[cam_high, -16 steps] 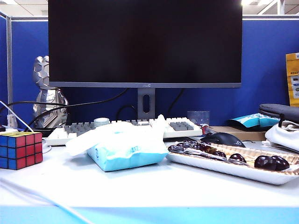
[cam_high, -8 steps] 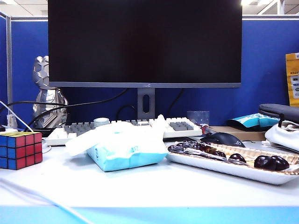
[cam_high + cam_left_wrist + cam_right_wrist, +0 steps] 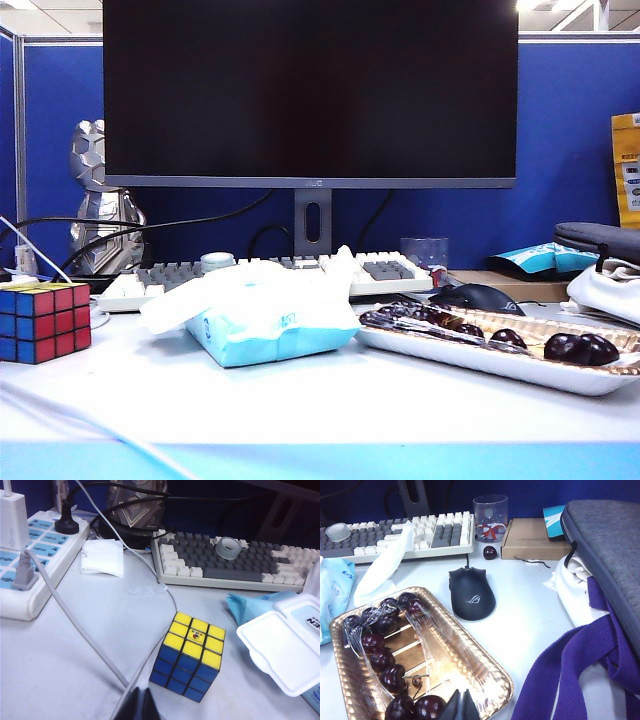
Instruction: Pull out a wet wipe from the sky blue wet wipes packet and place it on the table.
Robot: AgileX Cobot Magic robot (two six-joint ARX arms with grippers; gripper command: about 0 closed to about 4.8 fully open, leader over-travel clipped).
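Note:
The sky blue wet wipes packet (image 3: 262,342) lies on the white table (image 3: 330,405) in front of the keyboard. A crumpled white wet wipe (image 3: 245,288) is draped over its top, one end rising toward the keyboard; the right wrist view shows the wet wipe (image 3: 385,570) beside the packet (image 3: 332,592). In the left wrist view the packet (image 3: 250,607) shows with its white lid (image 3: 282,650) flipped open. My left gripper (image 3: 141,706) is shut and empty near the Rubik's cube (image 3: 192,655). My right gripper (image 3: 461,706) is shut and empty above the tray of cherries (image 3: 487,672). Neither gripper shows in the exterior view.
A keyboard (image 3: 300,270) and monitor (image 3: 310,90) stand behind the packet. The tray (image 3: 480,364) lies right of it, the cube (image 3: 42,322) left. A mouse (image 3: 471,592), a cup (image 3: 490,517), a bag (image 3: 605,540) and a power strip (image 3: 30,555) with cables crowd the sides.

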